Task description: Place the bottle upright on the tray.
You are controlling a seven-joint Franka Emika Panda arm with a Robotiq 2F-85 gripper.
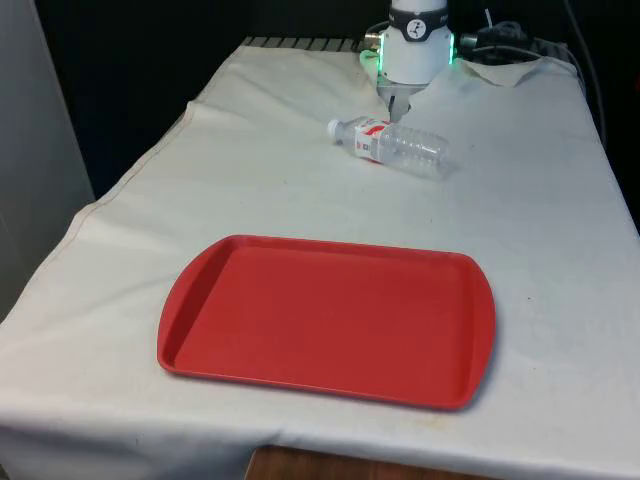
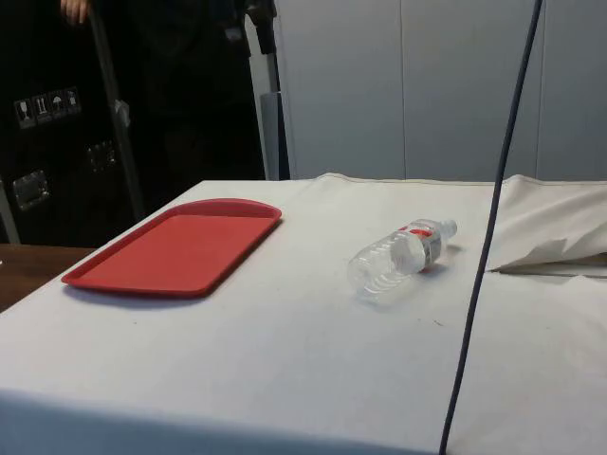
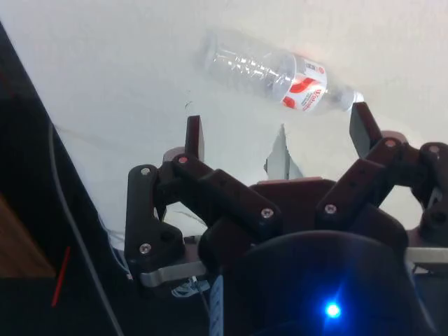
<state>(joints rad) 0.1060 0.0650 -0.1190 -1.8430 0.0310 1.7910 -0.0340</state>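
— Where's the bottle (image 1: 392,144) right now?

— Lying on its side on the cloth (image 1: 540,230), well apart from the tray (image 1: 330,380). It sits between the tray and the robot's end of the table. It's clear plastic with a red and white label near the neck and a white cap.

— Which way does it point?

— In the front view the cap end points to the front view's left and the base to the front view's right, a little slanted. From the side view the bottle (image 2: 398,259) lies with its base nearer that camera and its cap farther off, the red tray (image 2: 175,248) well away from it across the cloth (image 2: 285,351).

— And the gripper (image 3: 276,129)?

— High above the cloth, on the side of the bottle toward the tray. In the wrist view the two fingers (image 3: 194,137) stand wide apart with nothing between them, and the bottle (image 3: 276,70) lies beyond the tips, not touching either one that I can see. Both fingertips are far above the cap end.

— Anything on the tray?

— It's flat on the cloth, near the table's edge opposite the robot, long side across the table. In the side view a dark cable (image 2: 488,237) hangs down in front of the scene, past the bottle's cap end.
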